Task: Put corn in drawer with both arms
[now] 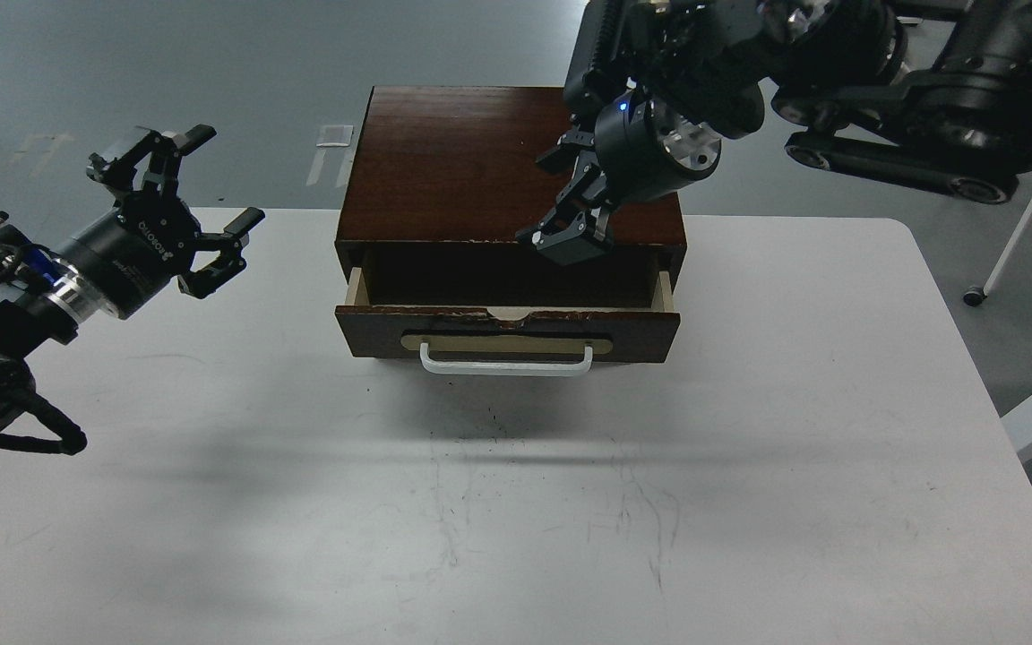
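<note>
The dark brown wooden drawer [507,330] of the box cabinet [480,161] stands pulled out, with its white bar handle [505,363] toward me and its pale inner sides showing. Its inside is dark, and no corn shows anywhere in view. My right gripper [563,204] hangs over the right part of the drawer opening, fingers pointing down and spread, with nothing visible between them. My left gripper [202,210] is open and empty, above the table to the left of the cabinet, well apart from it.
The cabinet stands at the back middle of a white table [516,502]. The right arm [838,72] reaches in over the cabinet's back right corner. A white chair frame [1031,224] stands off the table's right side.
</note>
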You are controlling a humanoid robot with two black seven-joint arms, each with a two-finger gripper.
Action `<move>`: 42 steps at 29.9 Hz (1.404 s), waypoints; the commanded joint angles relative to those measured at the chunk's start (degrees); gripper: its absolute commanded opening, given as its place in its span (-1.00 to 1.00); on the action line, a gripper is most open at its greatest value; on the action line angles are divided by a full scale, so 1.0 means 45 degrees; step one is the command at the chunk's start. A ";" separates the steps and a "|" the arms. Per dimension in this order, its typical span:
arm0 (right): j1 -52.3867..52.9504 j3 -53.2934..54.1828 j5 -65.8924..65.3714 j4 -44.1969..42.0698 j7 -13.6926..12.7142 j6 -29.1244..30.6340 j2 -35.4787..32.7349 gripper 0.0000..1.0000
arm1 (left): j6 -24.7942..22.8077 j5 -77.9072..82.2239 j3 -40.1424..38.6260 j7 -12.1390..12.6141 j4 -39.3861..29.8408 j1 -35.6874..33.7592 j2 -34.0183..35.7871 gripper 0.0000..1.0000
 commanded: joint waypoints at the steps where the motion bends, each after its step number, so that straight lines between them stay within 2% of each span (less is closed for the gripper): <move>1: -0.0144 0.0103 0.2413 0.0000 0.0001 0.0071 -0.1250 0.85 | 0.0000 0.0000 0.0001 0.0000 0.0000 0.0042 -0.0032 0.98; 3: -0.0688 0.0142 0.4925 0.0039 0.0001 0.0091 -0.2379 0.86 | 0.0000 0.0000 0.0001 0.0000 0.0000 0.0101 -0.0051 0.98; 4: -0.0691 0.0142 0.4938 0.0039 0.0001 0.0091 -0.2385 0.86 | 0.0000 0.0000 0.0001 0.0000 0.0000 0.0101 -0.0051 0.98; 7: -0.1900 0.0667 0.7668 0.0254 0.0001 0.0091 -0.3789 0.88 | 0.0000 0.0000 0.0001 0.0000 0.0000 0.0121 -0.0090 0.98; 9: -0.3495 0.1815 0.9112 0.0449 0.0001 0.0072 -0.4861 0.88 | 0.0000 0.0000 0.0001 0.0000 0.0000 0.0198 -0.0129 0.98; 11: -0.4495 0.2676 0.9701 0.0449 0.0001 0.0052 -0.5313 0.88 | -0.0020 0.0000 0.0001 0.0000 0.0000 0.0199 -0.0149 0.98; 15: -0.8492 0.6089 1.1729 0.0391 0.0001 0.0033 -0.6290 0.88 | -0.0020 0.0000 0.0001 0.0000 0.0000 0.0315 -0.0168 0.98; 20: -1.1972 0.8943 1.4093 0.0235 0.0001 -0.0045 -0.6273 0.89 | -0.0020 0.0001 -0.0019 0.0000 0.0000 0.0511 -0.0168 0.98; 26: -1.4262 1.0297 1.6222 0.0118 0.0001 -0.0046 -0.5999 0.93 | -0.0391 0.0000 -0.0019 0.0000 -0.0019 0.0589 -0.0130 0.98; 32: -1.5065 1.0434 1.7887 -0.0331 0.0001 -0.0046 -0.5395 0.95 | -0.0391 0.0000 -0.0019 0.0000 -0.0019 0.0589 -0.0207 0.98; 42: -1.5437 1.0591 1.7868 -0.0703 0.0001 -0.0026 -0.4749 1.00 | -0.0391 -0.0019 -0.0058 0.0000 0.0000 0.0589 -0.0364 0.98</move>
